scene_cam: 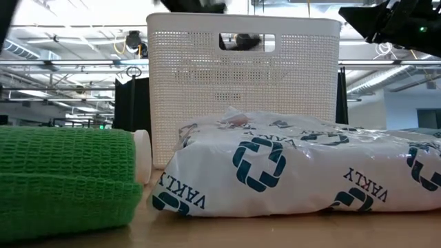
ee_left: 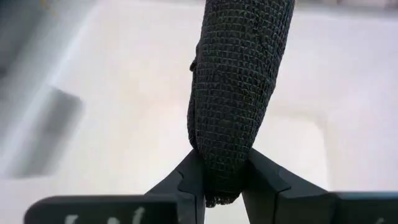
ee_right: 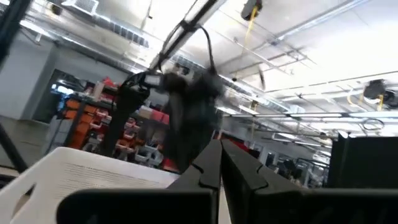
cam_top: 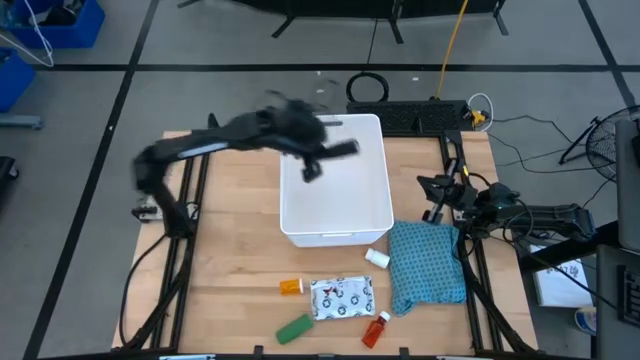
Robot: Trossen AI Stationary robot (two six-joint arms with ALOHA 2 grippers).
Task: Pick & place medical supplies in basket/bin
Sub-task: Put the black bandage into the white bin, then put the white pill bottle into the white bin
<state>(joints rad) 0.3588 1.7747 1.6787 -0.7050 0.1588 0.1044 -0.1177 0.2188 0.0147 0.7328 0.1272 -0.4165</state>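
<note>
Medical supplies were split between the left claw (cam_top: pixel 312 165) and the tabletop (cam_top: pixel 230 250). That claw hung above the white bin (cam_top: pixel 335 232), its fingers (ee_left: pixel 186 183) pinched narrowly on the end of a black mesh-wrapped roll (ee_left: pixel 239 87); the left wrist view showed the roll standing out from between them with the pale floor of the bin behind it. The bin sat at the middle of the tabletop, and in the low view its perforated wall and handle slot faced the camera.

In front of the bin lay the rest of the supplies: a white bottle (cam_top: pixel 377 258) just beside the bin's front corner, an orange bottle (cam_top: pixel 291 287), a flat white pouch (cam_top: pixel 341 298) with dark print, a green piece (cam_top: pixel 294 327) and a red bottle (cam_top: pixel 375 328) nearer the tabletop's front edge. A teal cloth (cam_top: pixel 428 265) lay to the right of these, near the white bottle.

The right claw (cam_top: pixel 432 187) waited at the tabletop's right side, well apart from the bin, its fingers (ee_right: pixel 239 171) pressed together on nothing.
</note>
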